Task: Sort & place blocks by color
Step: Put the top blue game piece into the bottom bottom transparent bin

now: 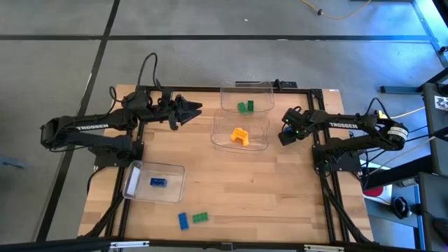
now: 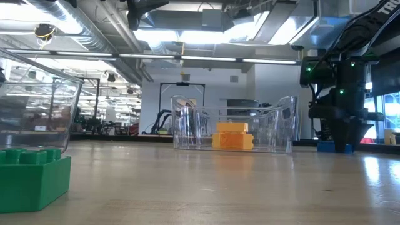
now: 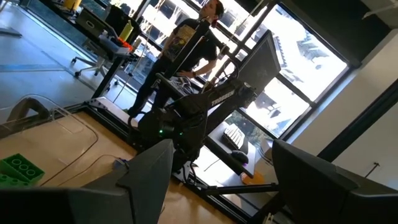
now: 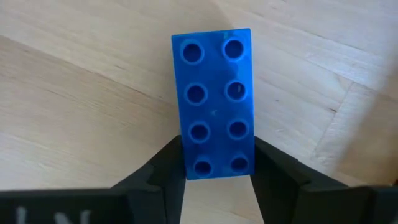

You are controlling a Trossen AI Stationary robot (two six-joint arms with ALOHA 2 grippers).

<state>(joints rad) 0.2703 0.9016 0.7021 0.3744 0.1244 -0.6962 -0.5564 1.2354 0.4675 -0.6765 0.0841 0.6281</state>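
Note:
My right gripper (image 1: 287, 134) stands over the table's right part, fingers pointing down, shut on a blue block (image 4: 214, 102). My left gripper (image 1: 196, 110) hovers open over the far left part and touches nothing. A far clear bin (image 1: 246, 87) holds green blocks (image 1: 245, 106). A middle bin (image 1: 240, 143) holds orange blocks (image 1: 240, 136). A near-left bin (image 1: 143, 190) holds one blue block (image 1: 157, 182). One loose blue block (image 1: 183, 220) and one loose green block (image 1: 201, 217) lie flat near the table's near edge. My right gripper pinches the blue block between its two fingers (image 4: 165, 171), one on each long side, at one short end (image 4: 214, 165). The fingers come from above, across the block. The block lies studs up, and in the low view its blue edge (image 2: 325, 147) shows at table level.
Bare wood lies between the middle bin and the near-left bin. A black frame rail (image 1: 210, 89) borders the table. In the left wrist view a person (image 3: 186, 43) stands in the room beyond the table. The loose green block (image 2: 31, 175) sits close to the low camera.

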